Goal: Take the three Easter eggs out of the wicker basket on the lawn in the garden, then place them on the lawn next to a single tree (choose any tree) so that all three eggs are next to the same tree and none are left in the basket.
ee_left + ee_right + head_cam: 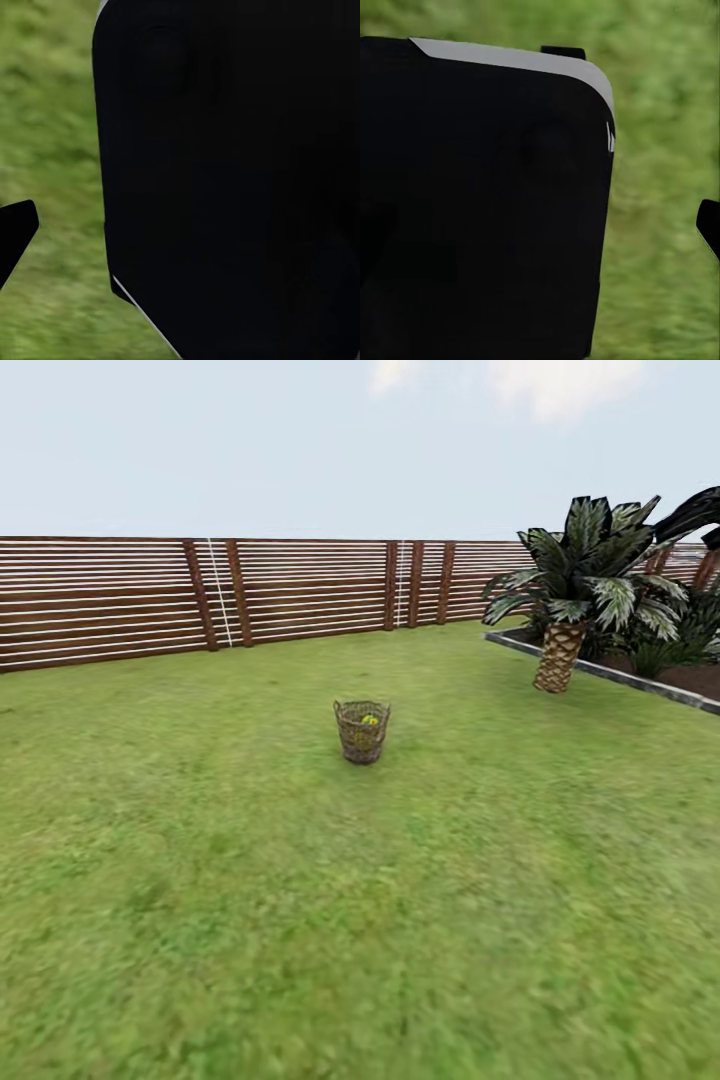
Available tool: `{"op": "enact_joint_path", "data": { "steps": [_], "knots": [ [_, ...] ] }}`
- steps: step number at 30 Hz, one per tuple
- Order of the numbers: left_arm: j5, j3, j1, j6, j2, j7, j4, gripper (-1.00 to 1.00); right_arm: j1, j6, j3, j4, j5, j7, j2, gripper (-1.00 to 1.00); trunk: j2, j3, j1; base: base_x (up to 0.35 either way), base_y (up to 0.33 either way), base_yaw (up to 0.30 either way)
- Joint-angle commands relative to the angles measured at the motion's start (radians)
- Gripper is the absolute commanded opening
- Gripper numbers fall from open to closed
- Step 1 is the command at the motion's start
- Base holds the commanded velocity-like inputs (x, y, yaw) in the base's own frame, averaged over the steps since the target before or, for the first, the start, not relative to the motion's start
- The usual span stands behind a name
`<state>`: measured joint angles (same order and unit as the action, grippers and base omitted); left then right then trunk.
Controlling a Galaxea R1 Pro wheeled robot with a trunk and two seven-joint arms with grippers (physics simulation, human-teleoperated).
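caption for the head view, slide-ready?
Small brown wicker basket holding yellow eggs on green lawn, slatted wooden fence behind.

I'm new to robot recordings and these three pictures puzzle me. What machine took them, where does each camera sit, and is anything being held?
They come from a simulated wheeled robot with two arms. The wide picture is from its head camera: a wicker basket stands on the lawn with something yellow inside, probably an Easter egg. Behind are a slatted wooden fence and, at the right, a palm at the edge of a raised bed. The other two pictures come from cameras near each arm's fingers. A large black robot part blocks most of each, with blurred grass beside it. The fingers of both hands look open, not holding anything.
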<state>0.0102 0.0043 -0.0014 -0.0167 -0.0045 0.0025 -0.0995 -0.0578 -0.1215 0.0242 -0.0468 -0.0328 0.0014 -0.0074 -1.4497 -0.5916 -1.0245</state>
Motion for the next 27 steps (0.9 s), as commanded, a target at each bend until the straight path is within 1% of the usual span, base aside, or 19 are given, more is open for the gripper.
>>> {"op": "enact_joint_path", "data": {
  "steps": [1, 10, 15, 27],
  "knots": [
    [0.001, 0.0, 0.0, -0.002, 0.0, 0.0, 0.0, 1.0, -0.001, -0.003, 0.002, 0.001, -0.003, 0.0, 0.0, 1.0, 0.0, -0.001, -0.001, 0.307, 0.089, 0.0],
    [0.002, 0.0, 0.0, -0.002, -0.001, 0.001, 0.0, 1.0, -0.001, -0.003, -0.001, 0.001, 0.002, 0.0, 0.005, 1.0, 0.0, -0.001, -0.001, 0.307, 0.089, 0.0],
    [0.002, 0.0, 0.0, -0.002, -0.002, 0.001, 0.0, 1.0, -0.001, -0.002, 0.0, 0.004, 0.007, 0.0, 0.003, 1.0, 0.0, -0.001, -0.001, 0.307, 0.089, 0.0],
    [0.002, 0.0, 0.0, -0.002, -0.002, 0.001, 0.0, 1.0, -0.001, 0.001, 0.004, 0.013, -0.003, 0.0, -0.004, 1.0, 0.0, -0.001, -0.001, 0.307, 0.089, 0.0]
  ]
}}
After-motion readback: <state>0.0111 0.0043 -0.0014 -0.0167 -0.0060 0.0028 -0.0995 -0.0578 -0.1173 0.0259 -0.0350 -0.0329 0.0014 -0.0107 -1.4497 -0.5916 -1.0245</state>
